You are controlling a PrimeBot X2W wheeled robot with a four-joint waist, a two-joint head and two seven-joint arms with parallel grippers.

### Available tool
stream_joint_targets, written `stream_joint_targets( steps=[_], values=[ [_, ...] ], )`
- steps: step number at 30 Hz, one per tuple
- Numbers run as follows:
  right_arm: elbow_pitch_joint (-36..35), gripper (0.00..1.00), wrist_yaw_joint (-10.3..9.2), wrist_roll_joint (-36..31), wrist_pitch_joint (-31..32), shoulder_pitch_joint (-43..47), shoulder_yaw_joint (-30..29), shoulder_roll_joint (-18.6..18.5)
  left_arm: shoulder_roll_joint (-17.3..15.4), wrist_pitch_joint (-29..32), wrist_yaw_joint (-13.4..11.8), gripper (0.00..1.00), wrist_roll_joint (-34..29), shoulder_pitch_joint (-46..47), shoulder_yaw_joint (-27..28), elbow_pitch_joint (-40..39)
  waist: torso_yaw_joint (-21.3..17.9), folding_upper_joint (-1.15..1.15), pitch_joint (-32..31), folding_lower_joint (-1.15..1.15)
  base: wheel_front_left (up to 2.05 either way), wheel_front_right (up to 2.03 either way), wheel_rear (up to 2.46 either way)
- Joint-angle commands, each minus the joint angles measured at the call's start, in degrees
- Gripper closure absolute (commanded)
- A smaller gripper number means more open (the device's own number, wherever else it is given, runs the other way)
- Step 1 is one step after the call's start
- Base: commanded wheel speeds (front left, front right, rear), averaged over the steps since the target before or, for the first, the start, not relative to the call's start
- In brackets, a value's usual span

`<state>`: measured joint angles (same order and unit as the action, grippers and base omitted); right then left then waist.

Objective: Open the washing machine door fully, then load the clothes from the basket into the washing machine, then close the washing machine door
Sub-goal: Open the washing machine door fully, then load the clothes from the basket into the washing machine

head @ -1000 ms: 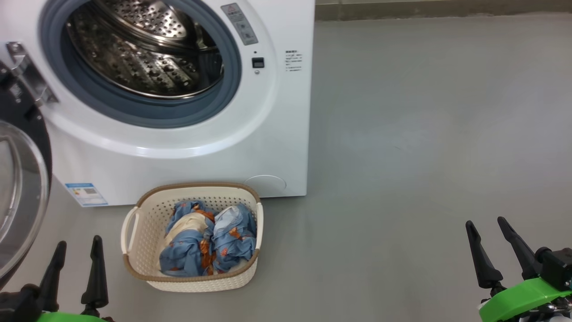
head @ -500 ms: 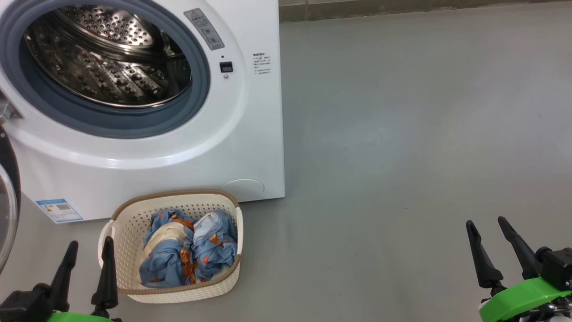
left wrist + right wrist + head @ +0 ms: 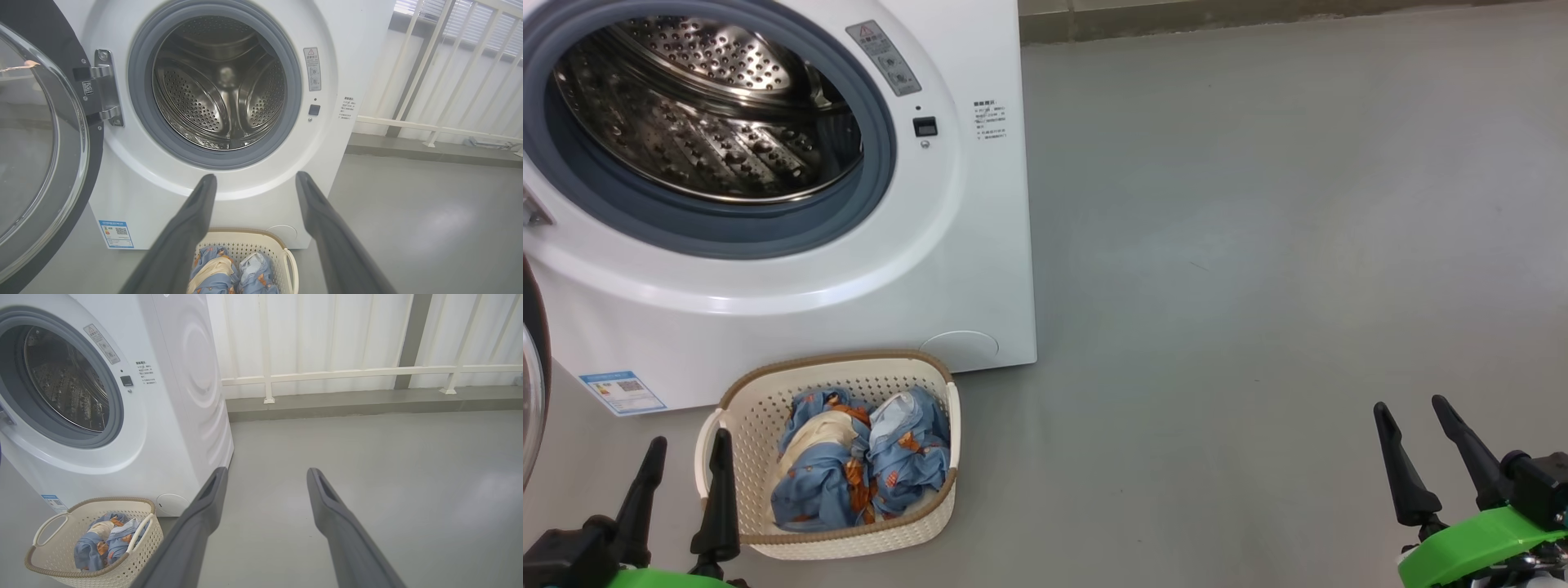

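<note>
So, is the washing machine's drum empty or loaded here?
Empty: the drum shows only bare steel, and the clothes lie in the basket.

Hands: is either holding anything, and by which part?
Nothing is held. The left hand and right hand are both open and empty; the clothes lie in the basket.

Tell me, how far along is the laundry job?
Done: the washing machine door is swung open. In hand: nothing, left gripper and right gripper are open and empty. Left: the clothes lie in the basket, the drum is bare; closing comes last.
</note>
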<state>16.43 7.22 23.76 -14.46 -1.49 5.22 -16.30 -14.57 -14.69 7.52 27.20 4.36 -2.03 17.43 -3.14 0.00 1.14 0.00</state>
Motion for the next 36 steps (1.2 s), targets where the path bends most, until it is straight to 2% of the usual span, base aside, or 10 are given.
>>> stream_joint_targets(
  steps=[1, 16, 36],
  values=[
    [-1.19, 0.0, 0.26, 0.14, -0.54, -0.85, 0.93, -1.19, -1.6, -0.31, -0.03, 0.0, 0.53, 0.47, 2.04, -1.91, 0.0, 0.0, -0.03, 0.0, 0.0, 0.0, 0.0],
    [-1.16, 0.0, 0.26, 0.32, -0.54, -1.14, 1.57, -1.17, -2.44, -0.31, -0.03, 0.0, 2.63, 0.61, 0.8, -1.66, -0.2, 0.0, 0.3, 0.0, 0.06, -0.19, 0.13],
    [-1.51, 0.0, 0.26, 0.19, -0.54, -1.52, 1.27, -0.81, -2.95, -0.31, -0.03, 0.0, 3.1, 1.91, 0.24, -2.01, 0.02, 0.0, 1.89, 0.0, 0.83, -1.68, 0.85]
  ],
)
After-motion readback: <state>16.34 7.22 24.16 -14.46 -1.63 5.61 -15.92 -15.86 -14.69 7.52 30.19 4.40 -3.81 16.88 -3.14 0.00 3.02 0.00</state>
